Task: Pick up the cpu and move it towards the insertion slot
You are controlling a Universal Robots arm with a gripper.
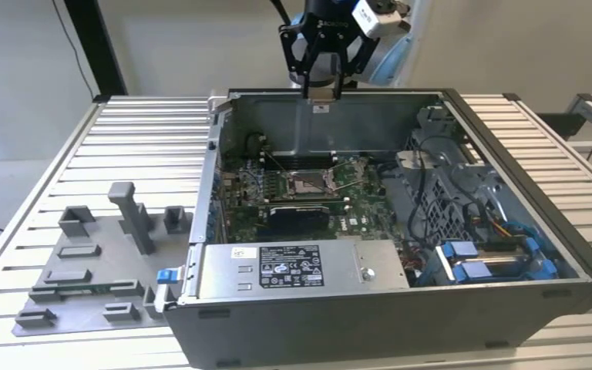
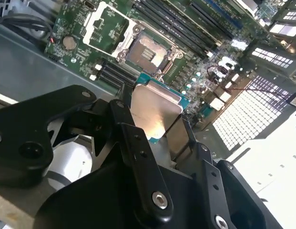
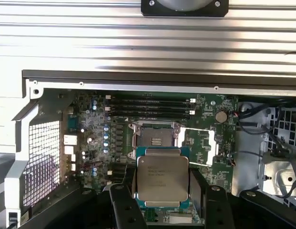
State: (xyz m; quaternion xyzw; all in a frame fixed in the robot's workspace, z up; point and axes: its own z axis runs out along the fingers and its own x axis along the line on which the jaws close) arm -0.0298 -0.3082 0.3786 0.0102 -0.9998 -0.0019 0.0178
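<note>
My gripper [image 1: 321, 91] hangs above the far wall of the open computer case, shut on the cpu [image 1: 321, 96]. In both wrist views the cpu [image 3: 162, 179] [image 2: 152, 114] is a flat square chip with a silvery top plate, clamped by its edges between the black fingers [image 3: 194, 185]. The insertion slot [image 1: 307, 183] lies on the green board inside the case, a square socket with a shiny metal frame, its lid swung open. In the first wrist view the insertion slot [image 3: 155, 139] lies just beyond the held chip. The insertion slot [image 2: 148, 50] holds no chip.
The grey case [image 1: 543, 231] stands on a slatted metal table [image 1: 142, 146]. A power supply with a label [image 1: 290, 266] fills the case's near side, and a drive bay with blue parts [image 1: 481, 258] and cables is at the exterior view's right. A grey fixture plate with blocks [image 1: 95, 262] lies at its left.
</note>
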